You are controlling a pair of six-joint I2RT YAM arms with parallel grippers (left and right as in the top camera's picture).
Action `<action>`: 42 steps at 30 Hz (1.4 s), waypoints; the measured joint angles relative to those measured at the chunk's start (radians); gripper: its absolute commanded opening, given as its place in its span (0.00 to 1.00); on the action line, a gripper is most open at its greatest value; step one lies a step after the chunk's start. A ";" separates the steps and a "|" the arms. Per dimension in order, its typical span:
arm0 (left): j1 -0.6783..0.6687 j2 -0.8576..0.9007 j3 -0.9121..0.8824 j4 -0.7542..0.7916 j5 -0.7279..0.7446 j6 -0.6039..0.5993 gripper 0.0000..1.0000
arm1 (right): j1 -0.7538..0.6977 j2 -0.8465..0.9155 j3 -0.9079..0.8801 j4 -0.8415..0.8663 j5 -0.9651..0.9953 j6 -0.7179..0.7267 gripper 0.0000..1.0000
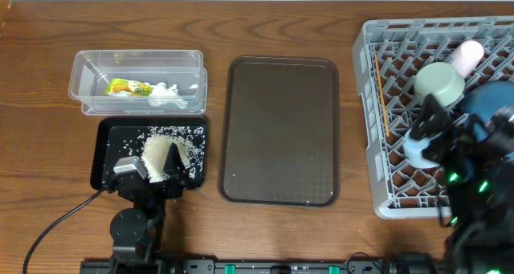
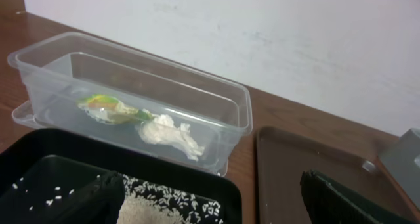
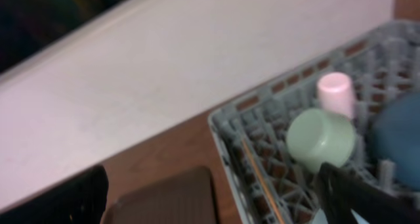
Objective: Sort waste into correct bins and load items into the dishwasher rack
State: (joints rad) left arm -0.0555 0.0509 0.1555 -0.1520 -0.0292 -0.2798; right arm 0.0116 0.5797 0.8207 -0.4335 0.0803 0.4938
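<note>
Flat serving tray (image 1: 281, 129) lies between tub (image 1: 136, 55) and rack (image 1: 367, 145).

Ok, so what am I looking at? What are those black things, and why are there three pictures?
It's a robot with two arms at a wooden table. Each arm ends in a gripper, a two-finger pincher. One picture looks straight down from above; the other two come from small cameras on the wrists, so the dark shapes at their bottom edges are the robot's own fingers. The left gripper hovers open over a black tray with white rice in it. Behind that, a clear tub holds a yellow-green wrapper and a white tissue. A brown serving tray lies in the middle. On the right, a grey rack holds a mint bowl, a pink cup, a wooden stick and a blue dish. The right gripper is open over it. Neither holds anything.
</note>
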 measured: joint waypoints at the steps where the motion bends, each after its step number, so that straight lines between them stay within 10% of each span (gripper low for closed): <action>1: 0.000 -0.001 0.000 -0.001 0.000 0.000 0.88 | 0.013 -0.055 -0.072 0.039 -0.002 0.000 0.99; 20: 0.000 -0.001 0.000 0.000 0.000 0.000 0.88 | 0.038 -0.502 -0.597 0.262 0.014 0.000 0.99; 42: 0.000 -0.001 0.000 0.000 0.000 0.000 0.88 | 0.038 -0.565 -0.779 0.430 0.029 -0.001 0.99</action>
State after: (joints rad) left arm -0.0555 0.0502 0.1555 -0.1524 -0.0292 -0.2798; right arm 0.0494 0.0143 0.0418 -0.0032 0.1093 0.4931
